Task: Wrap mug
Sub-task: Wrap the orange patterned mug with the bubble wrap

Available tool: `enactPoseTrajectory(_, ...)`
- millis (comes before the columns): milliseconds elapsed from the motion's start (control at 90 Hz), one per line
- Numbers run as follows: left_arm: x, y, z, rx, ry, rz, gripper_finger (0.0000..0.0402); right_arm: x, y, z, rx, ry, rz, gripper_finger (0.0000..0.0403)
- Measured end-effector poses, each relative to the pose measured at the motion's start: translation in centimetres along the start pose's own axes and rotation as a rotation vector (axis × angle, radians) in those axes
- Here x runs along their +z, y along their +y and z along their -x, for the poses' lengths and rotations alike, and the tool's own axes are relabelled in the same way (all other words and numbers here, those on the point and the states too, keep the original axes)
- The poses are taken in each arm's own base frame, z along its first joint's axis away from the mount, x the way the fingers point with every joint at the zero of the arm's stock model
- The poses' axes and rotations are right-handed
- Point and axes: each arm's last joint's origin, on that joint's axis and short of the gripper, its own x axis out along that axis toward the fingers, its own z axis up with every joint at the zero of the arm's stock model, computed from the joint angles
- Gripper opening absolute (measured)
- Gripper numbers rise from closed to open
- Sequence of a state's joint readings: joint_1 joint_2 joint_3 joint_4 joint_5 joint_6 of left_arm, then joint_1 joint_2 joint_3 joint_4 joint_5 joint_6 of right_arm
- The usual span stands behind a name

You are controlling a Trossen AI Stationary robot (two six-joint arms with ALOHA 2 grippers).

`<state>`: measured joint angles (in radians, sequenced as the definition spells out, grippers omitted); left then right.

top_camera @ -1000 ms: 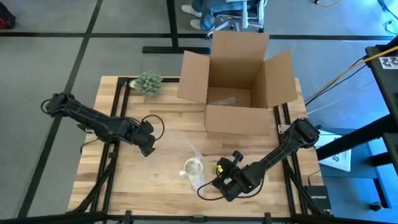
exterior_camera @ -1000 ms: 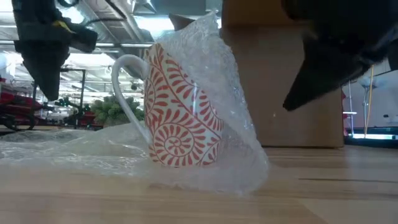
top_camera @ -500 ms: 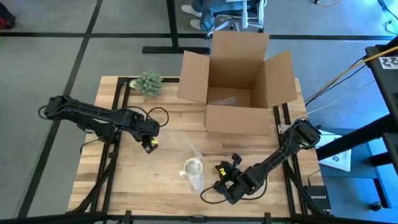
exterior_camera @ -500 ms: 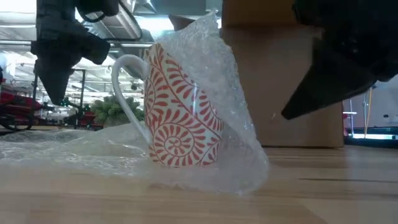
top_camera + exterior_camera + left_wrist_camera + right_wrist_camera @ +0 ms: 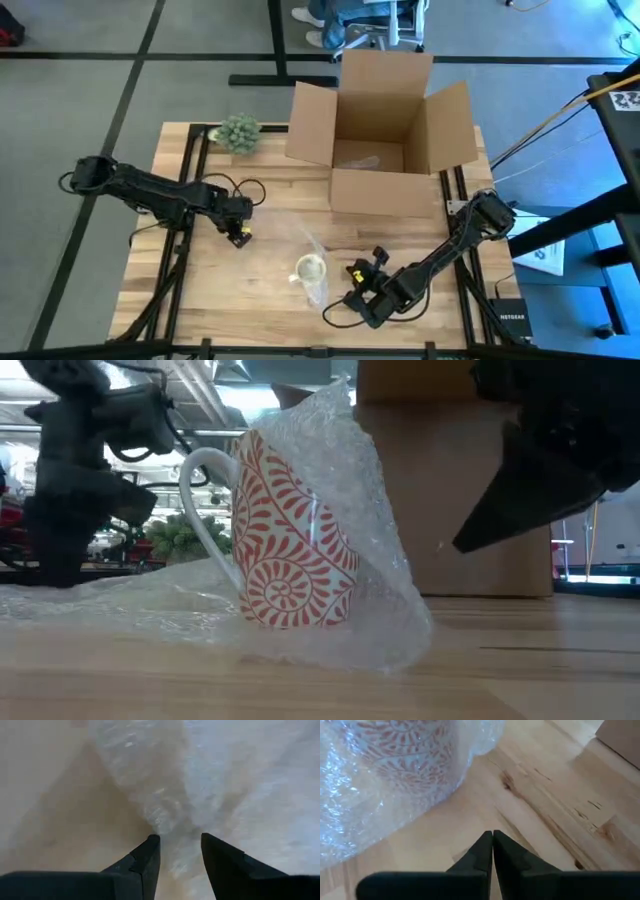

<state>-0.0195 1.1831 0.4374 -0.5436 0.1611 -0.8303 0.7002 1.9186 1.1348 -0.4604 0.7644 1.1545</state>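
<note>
**Left pincer poised over the loose wrap, mug half covered**

One mug (image 5: 290,530), white with a red leaf pattern, stands upright on the table (image 5: 270,215) in the lower middle of the high view, its handle toward the left of the low view. One sheet of bubble wrap (image 5: 370,560) is draped over the mug's right side and rim in the low view, while the rest trails flat across the wood toward the left of that frame. The handle side is bare, so by my reading the wrap is only partly done.

The left pincer (image 5: 180,852) sits low at the left centre of the high view, over the trailing end of the sheet. Its fingers are spread with a gap between them and wrap lies under that gap; nothing is gripped. It appears placed there to take the free end and fold it over the uncovered side.

The right pincer (image 5: 492,852) rests just right of the mug in the lower middle of the high view, fingers pressed together and empty, pointing at the covered side. It looks parked close, perhaps to steady the mug.

Also on the table: one open cardboard box (image 5: 385,135) at upper centre, and one small green plant (image 5: 238,131) at upper left.
</note>
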Motion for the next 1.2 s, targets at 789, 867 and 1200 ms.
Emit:
enactPoseTrajectory(789, -0.1, -4.3, 2.2, -0.179, -0.085, -0.134, 0.0001, 0.0, -0.1, 0.0, -0.013, -0.006, 0.035, 0.0001)
enactPoseTrajectory(867, 0.1, -5.8, 3.9, -0.232, -0.140, -0.166, 0.0000, 0.0, -0.1, 0.0, -0.013, -0.005, 0.051, 0.0001)
enactPoseTrajectory(1200, 0.7, -10.3, 8.6, -0.431, -0.383, -0.315, 0.0000, 1.6, -0.1, -0.4, -0.004, -0.003, 0.180, 0.0001)
